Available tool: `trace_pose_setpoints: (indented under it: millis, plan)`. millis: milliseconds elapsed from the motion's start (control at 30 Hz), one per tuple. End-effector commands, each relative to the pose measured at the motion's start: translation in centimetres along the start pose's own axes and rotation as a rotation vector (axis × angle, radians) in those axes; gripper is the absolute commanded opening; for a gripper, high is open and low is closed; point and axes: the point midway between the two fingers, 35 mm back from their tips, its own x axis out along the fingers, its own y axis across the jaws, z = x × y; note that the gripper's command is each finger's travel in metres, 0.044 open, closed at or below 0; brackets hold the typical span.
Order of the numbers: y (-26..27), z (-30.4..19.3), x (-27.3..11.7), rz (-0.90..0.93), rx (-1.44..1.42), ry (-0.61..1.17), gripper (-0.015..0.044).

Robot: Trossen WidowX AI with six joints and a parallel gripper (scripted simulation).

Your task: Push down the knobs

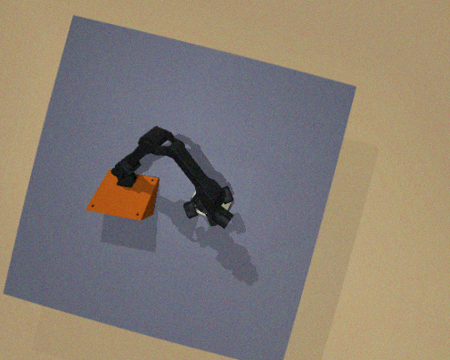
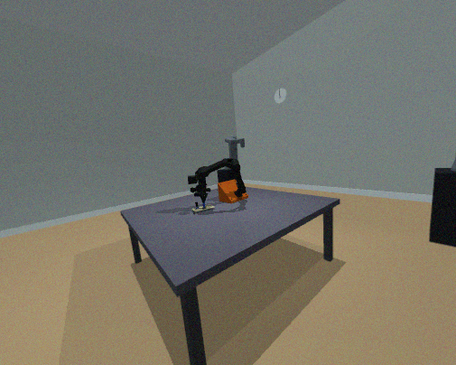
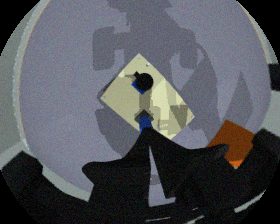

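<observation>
The cream circuit board [image 3: 178, 111] [image 2: 209, 208] stands on the table, mostly hidden under the arm in the top view. In the wrist view a round black knob [image 3: 144, 81] tops the farther potentiometer, whose blue body [image 3: 136, 87] shows beside it; the knob stands up from the board in the exterior view [image 2: 197, 204]. My gripper [image 3: 147, 130] [image 2: 204, 202] is shut and empty, fingertips down, right over or at the nearer potentiometer [image 3: 145, 123]. The fingertips hide part of it, and I cannot tell whether they touch its knob or how far down either knob sits.
The orange wedge-shaped block [image 1: 123, 198] [image 2: 228, 191] [image 3: 232, 140] is at the arm's base, to one side of the board. The arm [image 1: 187, 165] arches from it to the board. The table's edge [image 2: 251, 249] is farther out. Shadows of the arm fall over the board.
</observation>
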Motion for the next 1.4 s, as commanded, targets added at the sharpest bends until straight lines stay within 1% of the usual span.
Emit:
trace_pose_setpoints:
  millis: [0,700,967,1233,1367]
  plan:
    - [0.4,-0.1,1.2,-0.016,-0.021,0.025,0.0]
    - [0.4,0.0,-2.0,-0.017,-0.02,0.025,0.0]
    - [0.4,0.0,-1.6,-0.013,-0.016,0.027,0.021]
    - [0.7,1.6,-3.6,-0.015,-0.114,-0.083,0.0]
    - [0.7,1.7,-3.7,-0.021,-0.232,-0.078,0.0]
